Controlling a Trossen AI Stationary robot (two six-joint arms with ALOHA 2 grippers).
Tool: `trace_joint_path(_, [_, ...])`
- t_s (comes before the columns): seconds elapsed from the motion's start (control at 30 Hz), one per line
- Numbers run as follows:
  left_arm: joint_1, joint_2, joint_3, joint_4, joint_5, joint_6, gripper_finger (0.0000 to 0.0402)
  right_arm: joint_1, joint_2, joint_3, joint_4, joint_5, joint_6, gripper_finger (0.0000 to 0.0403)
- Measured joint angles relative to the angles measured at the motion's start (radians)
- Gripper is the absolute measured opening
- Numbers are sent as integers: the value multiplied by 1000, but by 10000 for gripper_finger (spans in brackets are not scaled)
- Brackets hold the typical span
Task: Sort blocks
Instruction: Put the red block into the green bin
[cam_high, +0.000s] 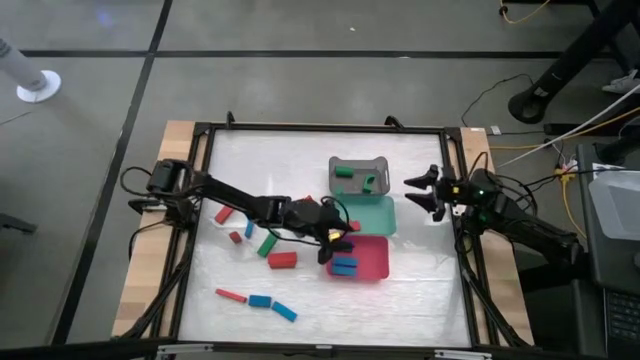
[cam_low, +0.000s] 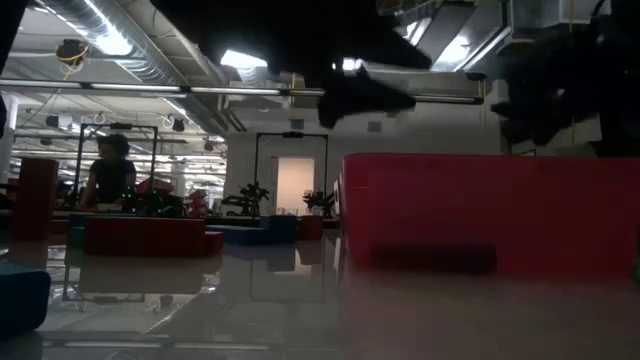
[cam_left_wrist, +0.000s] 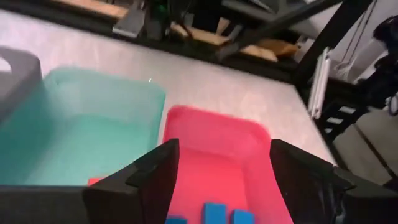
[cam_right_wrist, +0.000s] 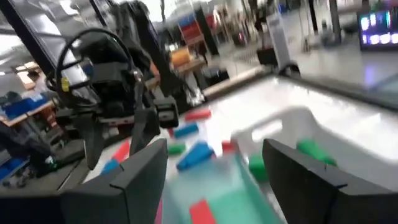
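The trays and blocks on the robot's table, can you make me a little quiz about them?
1. True or false: the grey tray holds green blocks.
2. Which tray is the left gripper over? A grey, B teal, C red.
3. Fill in: the blocks in the red tray are ____.

Key
1. True.
2. C: its open fingers hang above the red tray, beside the teal tray. The right gripper waits open by the table's right edge.
3. Blue: the blue blocks lie there.

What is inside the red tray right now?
The red tray holds blue blocks. The open left gripper hangs over its far-left corner, hiding part of the floor there.
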Motion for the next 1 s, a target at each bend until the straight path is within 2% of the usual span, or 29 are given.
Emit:
trace_joint_path(0.2, [27, -76, 0, 5, -12, 115, 239, 1, 2, 0, 101, 63, -23, 264])
trace_joint_path(0.43, [71, -102, 0, -1, -115, 181, 239, 1, 16, 0, 87, 85, -52, 264])
trace_joint_path(0.57, [98, -102, 0, -2, -189, 165, 239, 1, 41, 0, 47, 65, -76, 264])
trace_joint_path(0.7, [128, -102, 0, -22, -292, 56, 239, 1, 41, 0, -21, 102, -100, 264])
trace_joint_path(0.77, [144, -105, 0, -73, -341, -12, 239, 1, 40, 0, -54, 132, -105, 264])
trace_joint_path(0.87, [167, -119, 5, -213, -356, -104, 239, 1, 40, 0, -108, 173, -115, 264])
trace_joint_path(1.0, [190, -142, 55, -545, -348, -191, 239, 1, 40, 0, -172, 225, -150, 264])
